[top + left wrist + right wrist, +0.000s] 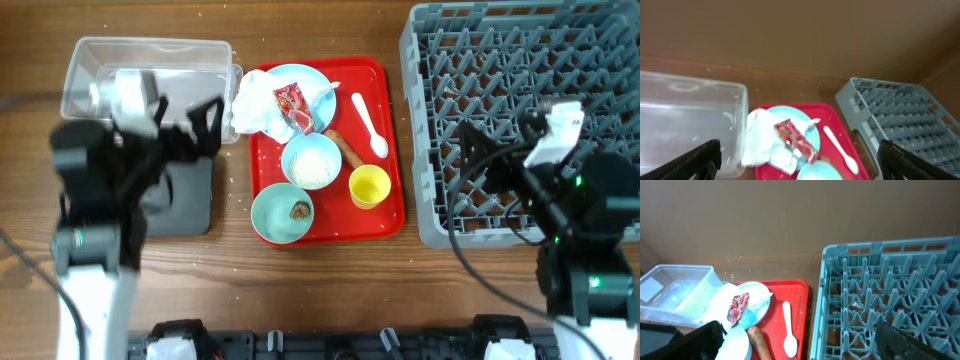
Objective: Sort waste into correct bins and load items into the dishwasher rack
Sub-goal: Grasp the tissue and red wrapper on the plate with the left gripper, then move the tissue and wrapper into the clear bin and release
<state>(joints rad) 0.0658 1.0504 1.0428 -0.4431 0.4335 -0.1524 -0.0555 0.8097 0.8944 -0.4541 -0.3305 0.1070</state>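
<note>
A pale blue plate point(312, 78) on the red tray holds a crumpled white napkin point(255, 105) and a red wrapper point(295, 105). One bowl point(311, 161) holds white rice. Another bowl point(275, 218) holds a brown lump point(299, 210). A sausage stick point(345, 148), a white spoon point(370, 125) and a yellow cup point(369, 186) lie beside them. The clear tub point(150, 60) and the black tray point(190, 205) are at the left, the grey rack point(520, 100) at the right. My left gripper point(197, 128) is open and empty over the tub's near edge. My right gripper point(490, 150) is open and empty above the rack.
The red serving tray point(388, 215) sits between the bins and the rack. In the left wrist view the tub point(685, 120), napkin point(760, 140), wrapper point(795, 137) and spoon point(840, 147) show. The right wrist view shows the rack point(890, 295) and spoon point(788, 330).
</note>
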